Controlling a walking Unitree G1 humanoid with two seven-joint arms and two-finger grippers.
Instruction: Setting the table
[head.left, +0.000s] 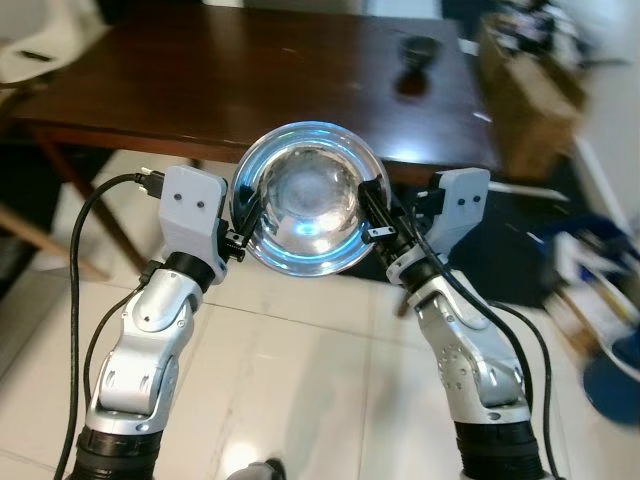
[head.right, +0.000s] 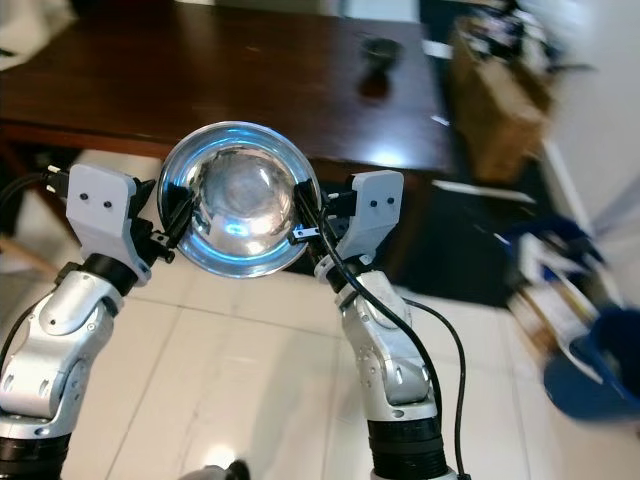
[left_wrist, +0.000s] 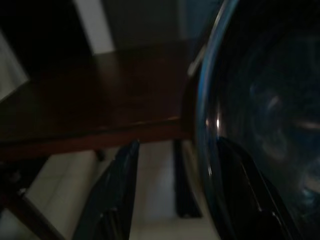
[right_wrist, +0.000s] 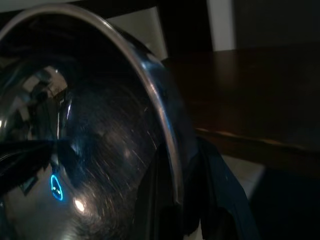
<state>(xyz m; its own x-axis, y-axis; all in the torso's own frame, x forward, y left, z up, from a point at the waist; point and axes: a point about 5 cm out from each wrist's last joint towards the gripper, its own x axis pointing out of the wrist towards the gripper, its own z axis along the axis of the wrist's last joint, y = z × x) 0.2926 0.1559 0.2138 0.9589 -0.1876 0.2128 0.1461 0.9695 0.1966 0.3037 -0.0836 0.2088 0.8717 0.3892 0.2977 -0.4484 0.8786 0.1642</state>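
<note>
I hold a shiny steel bowl (head.left: 305, 205) up in front of me, tilted so its hollow faces the camera. My left gripper (head.left: 240, 215) is open around its left rim and my right gripper (head.left: 372, 210) is shut on its right rim. In the right wrist view the bowl's rim (right_wrist: 165, 125) runs between the black fingers (right_wrist: 215, 185). The left wrist view is dark, with the bowl (left_wrist: 260, 125) beside one finger (left_wrist: 117, 190). Just beyond the bowl stands the dark wooden table (head.left: 250, 80), its near edge level with the bowl's top.
A small dark dish (head.left: 418, 50) sits on the table's far right part. A cardboard box (head.left: 525, 100) stands right of the table, with blue things (head.left: 610, 370) on the floor farther right. A white chair (head.left: 40, 45) is at the far left. White tiles lie below.
</note>
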